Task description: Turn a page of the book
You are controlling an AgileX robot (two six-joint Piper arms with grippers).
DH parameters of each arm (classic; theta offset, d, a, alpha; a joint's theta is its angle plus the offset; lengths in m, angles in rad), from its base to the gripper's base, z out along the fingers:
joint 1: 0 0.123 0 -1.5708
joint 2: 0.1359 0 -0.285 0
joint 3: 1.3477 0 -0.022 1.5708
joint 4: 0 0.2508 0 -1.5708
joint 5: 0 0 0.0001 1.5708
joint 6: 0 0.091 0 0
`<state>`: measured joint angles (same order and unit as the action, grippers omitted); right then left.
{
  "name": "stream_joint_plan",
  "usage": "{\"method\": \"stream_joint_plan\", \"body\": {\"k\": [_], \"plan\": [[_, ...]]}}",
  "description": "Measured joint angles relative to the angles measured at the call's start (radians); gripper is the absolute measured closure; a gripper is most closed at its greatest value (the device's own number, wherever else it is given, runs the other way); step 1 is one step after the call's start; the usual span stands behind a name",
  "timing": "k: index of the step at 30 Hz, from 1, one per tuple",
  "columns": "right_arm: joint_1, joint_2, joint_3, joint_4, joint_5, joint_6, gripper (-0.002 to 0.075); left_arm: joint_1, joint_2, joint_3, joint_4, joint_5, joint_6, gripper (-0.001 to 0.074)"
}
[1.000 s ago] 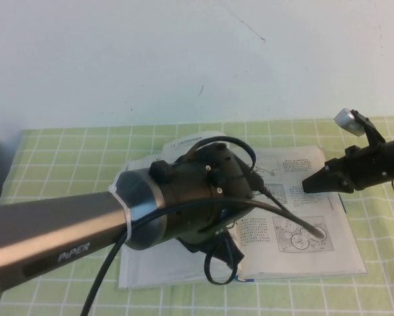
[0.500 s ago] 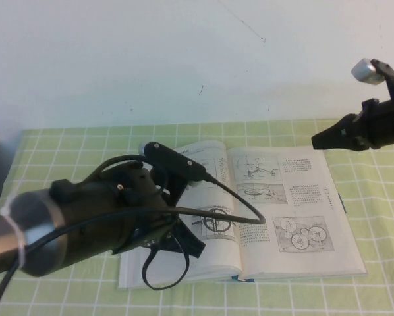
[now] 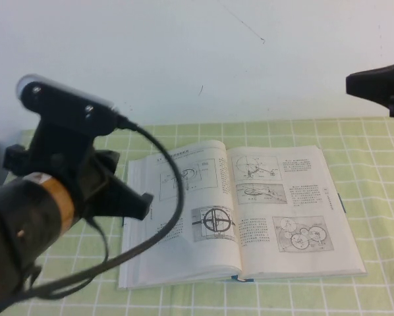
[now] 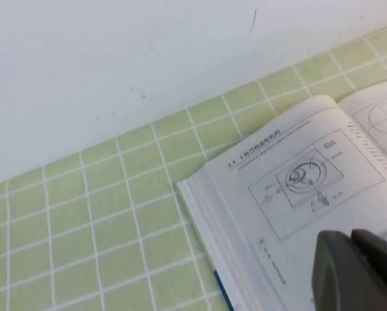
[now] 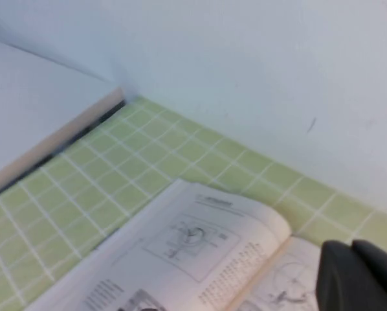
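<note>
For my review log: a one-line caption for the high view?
Book lies open; both hands raised.

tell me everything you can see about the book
The book is thick, white-paged, lying open and flat on the green checked tablecloth. Both facing pages carry black text and line drawings: round globe-like figures on the left page, gear drawings low on the right. A thin dark blue-green cover edge shows beneath. Neither gripper touches it: the left gripper is raised well above it, the right gripper is raised by the wall.
</note>
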<state>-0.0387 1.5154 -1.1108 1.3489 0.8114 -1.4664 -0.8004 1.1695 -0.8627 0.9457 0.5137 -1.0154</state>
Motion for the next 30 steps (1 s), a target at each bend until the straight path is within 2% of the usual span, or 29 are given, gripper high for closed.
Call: {"method": "stream_joint_plan", "body": {"k": [9,16,24,30], "plan": [[0.000,-0.375,0.330,0.138,-0.199,-0.249,0.0728,0.002,-0.382,0.339,0.018,-0.145,-0.113,0.0738],[0.000,-0.563,0.500,0.239,-0.211,-0.383,0.0728,0.002,-0.579,0.502,0.022,-0.166,-0.134,0.0738],[0.000,-0.746,0.620,0.216,-0.187,-0.404,0.0728,0.002,-0.677,0.558,0.038,-0.199,-0.138,0.0738],[0.000,-0.798,0.662,0.078,-0.180,-0.404,0.0728,0.002,-0.678,0.583,0.038,-0.193,-0.142,0.0738]]}}
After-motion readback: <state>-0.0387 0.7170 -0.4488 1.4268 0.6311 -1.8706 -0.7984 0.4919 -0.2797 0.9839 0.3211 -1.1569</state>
